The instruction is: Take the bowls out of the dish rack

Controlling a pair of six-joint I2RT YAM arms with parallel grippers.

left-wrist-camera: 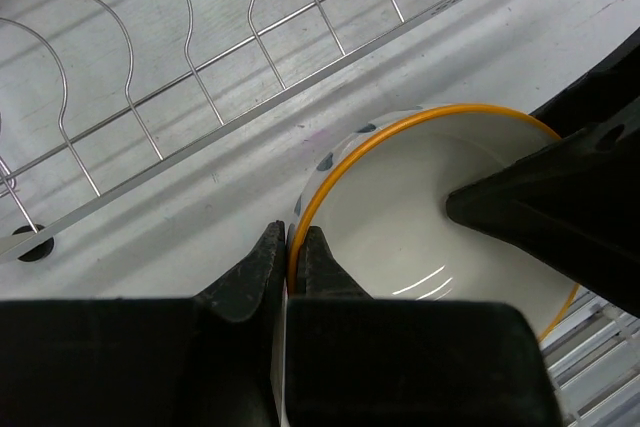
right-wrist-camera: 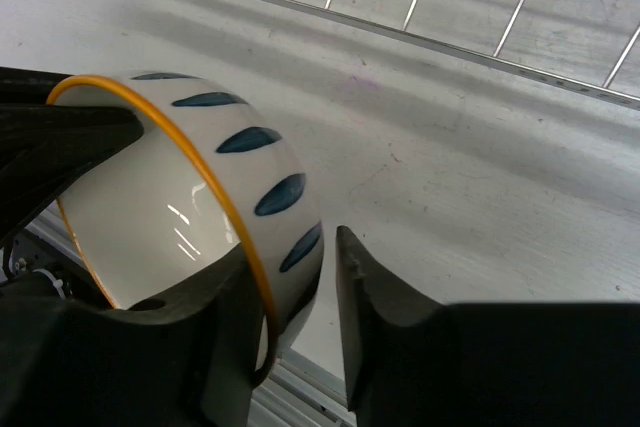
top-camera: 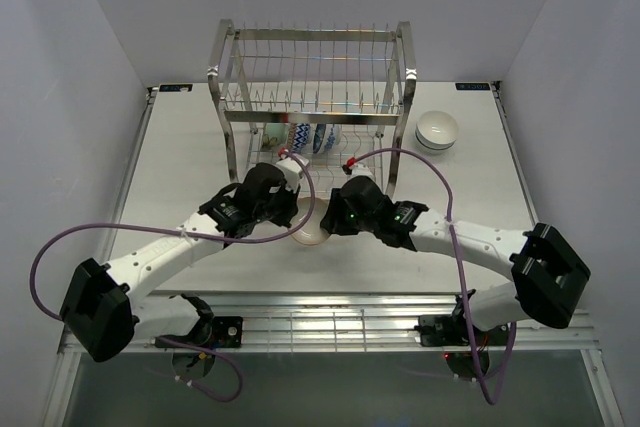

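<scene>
- The orange-rimmed bowl (left-wrist-camera: 420,237), white with dark blue leaf marks on its outside, hangs tilted above the counter (top-camera: 180,167), at 6 o'clock of the dish rack (top-camera: 312,77) in the top view.
- The left gripper (left-wrist-camera: 289,247) has its jaws pinched tight on the bowl's rim.
- The right gripper (right-wrist-camera: 295,257) straddles the opposite wall with its jaws parted: one inside the bowl, the outer one a sliver off the wall.
- In the rack's lower tier stand a mint-green bowl (top-camera: 272,133) and blue-patterned bowls (top-camera: 312,137).
- A white bowl (top-camera: 437,130) sits on the counter at 3 o'clock of the rack.
</scene>
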